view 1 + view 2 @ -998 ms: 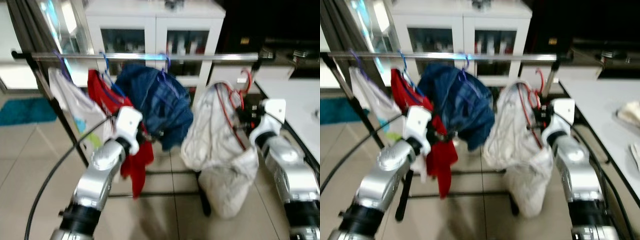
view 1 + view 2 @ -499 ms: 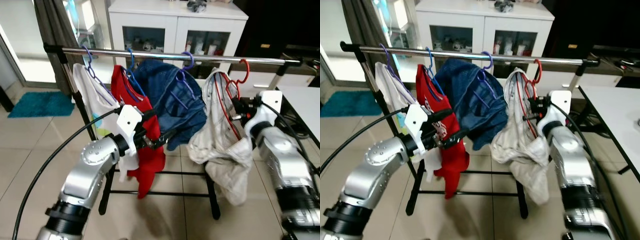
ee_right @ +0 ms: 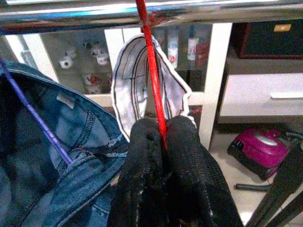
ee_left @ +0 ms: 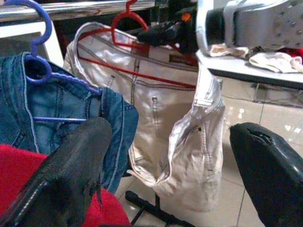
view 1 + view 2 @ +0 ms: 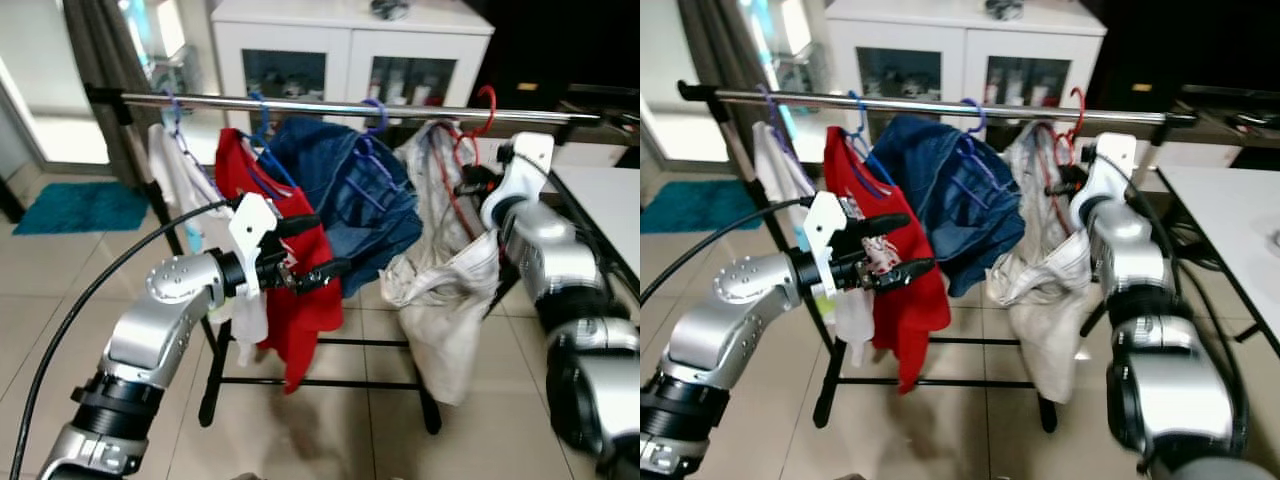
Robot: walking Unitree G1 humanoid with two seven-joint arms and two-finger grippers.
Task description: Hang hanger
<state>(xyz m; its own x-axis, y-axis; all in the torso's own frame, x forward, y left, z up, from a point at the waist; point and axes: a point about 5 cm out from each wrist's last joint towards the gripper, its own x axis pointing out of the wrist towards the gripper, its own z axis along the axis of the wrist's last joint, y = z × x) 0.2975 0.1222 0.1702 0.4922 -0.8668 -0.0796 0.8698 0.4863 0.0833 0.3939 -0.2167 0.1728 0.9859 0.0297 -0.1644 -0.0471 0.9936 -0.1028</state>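
Red wire is what my right tool [image 3: 163, 142] has clamped between its two black fingers: the neck of the red hanger [image 5: 478, 112] that carries the pale trousers [image 5: 440, 290]. I hold it up at the chrome rail [image 5: 330, 105], at the rail's right end, beside the blue denim garment [image 5: 345, 200] on its purple hanger [image 5: 372, 120]. From the head views the red hook sits right at the bar, its curve rising above it, and in my right wrist view the wire runs straight up to the rail. I cannot tell for sure whether the hook is bearing on the bar.

My left tool [image 5: 305, 250] is spread wide, fingers apart, hovering in front of the red shirt [image 5: 290, 290] and holding nothing.

So I judge the task nearly finished. What is left is to seat the hook, let go, and draw my right arm clear without dragging the trousers along.
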